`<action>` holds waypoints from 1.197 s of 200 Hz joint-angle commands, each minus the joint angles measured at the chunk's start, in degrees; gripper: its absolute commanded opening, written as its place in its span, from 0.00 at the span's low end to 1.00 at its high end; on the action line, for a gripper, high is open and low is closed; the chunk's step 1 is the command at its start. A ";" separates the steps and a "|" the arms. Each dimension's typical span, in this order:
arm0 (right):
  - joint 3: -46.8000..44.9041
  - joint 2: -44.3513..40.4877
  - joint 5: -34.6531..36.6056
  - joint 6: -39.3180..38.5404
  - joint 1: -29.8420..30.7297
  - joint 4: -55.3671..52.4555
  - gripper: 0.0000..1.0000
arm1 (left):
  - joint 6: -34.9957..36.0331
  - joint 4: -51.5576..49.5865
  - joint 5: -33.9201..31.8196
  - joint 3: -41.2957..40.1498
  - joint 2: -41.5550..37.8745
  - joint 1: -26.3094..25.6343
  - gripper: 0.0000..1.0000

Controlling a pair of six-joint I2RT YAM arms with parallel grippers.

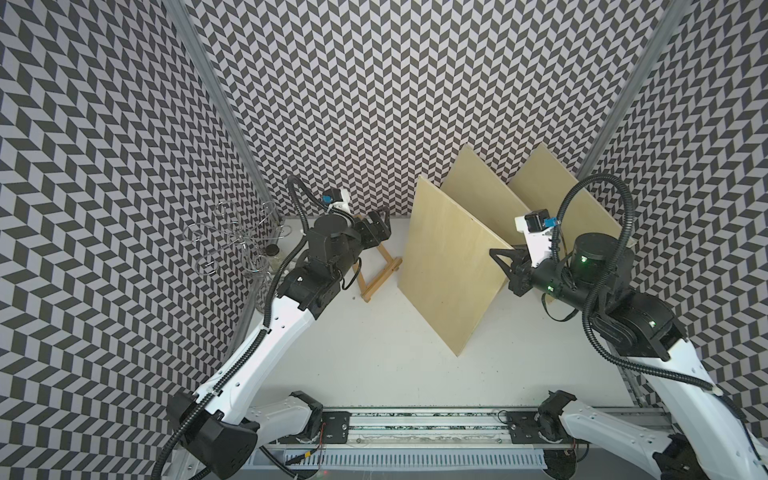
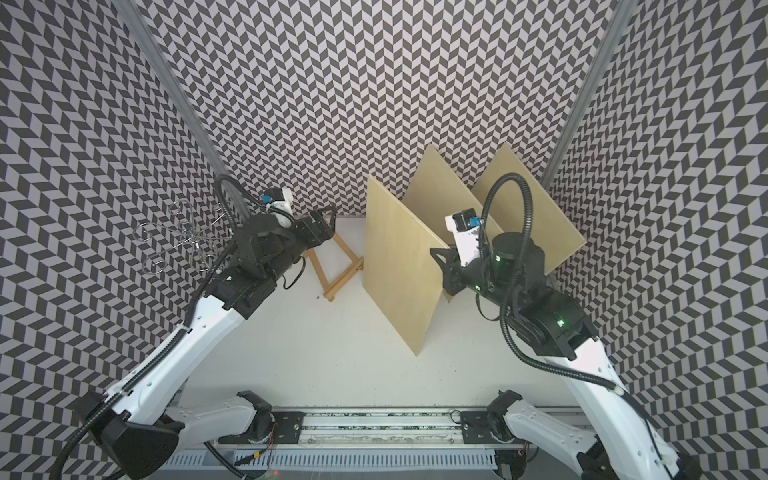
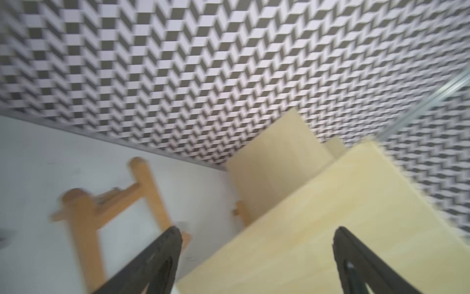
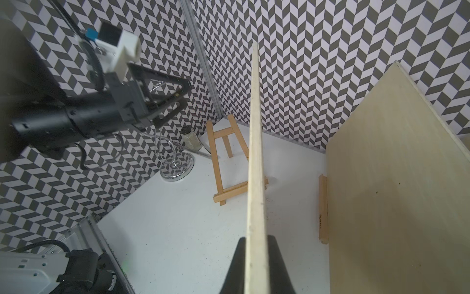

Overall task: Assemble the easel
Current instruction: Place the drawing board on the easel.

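Right wrist view gives me the clearest look. My right gripper is clamped on the thin edge of a pale wooden board, one jaw on each face. The board stands upright on edge on the white counter.

In both top views the right arm comes in from its base with the elbow raised. Its wrist is turned so that the gripper meets the board from the right arm's side. Green lights glow on that arm's joints.

The easel stands on the counter on the other side of the board, toward the back wall. The end of its ledge is just beside the board's face; I cannot tell whether they touch.

My left arm stretches forward with its elbow bent, and its wrist hangs above the easel, on that same side of the board. The left gripper has its jaws spread wide and holds nothing. The left wrist view is blurred, but it shows both fingers well apart, with the easel below them.

A second board and a third board lean behind the held board, by the back wall. A wire stand and a small jar sit beyond the easel, well apart from the board.
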 commanded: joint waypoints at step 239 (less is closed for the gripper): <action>4.57 9.07 32.47 -11.77 32.94 -0.25 0.00 | -6.04 -20.54 28.46 11.34 -0.07 2.29 0.99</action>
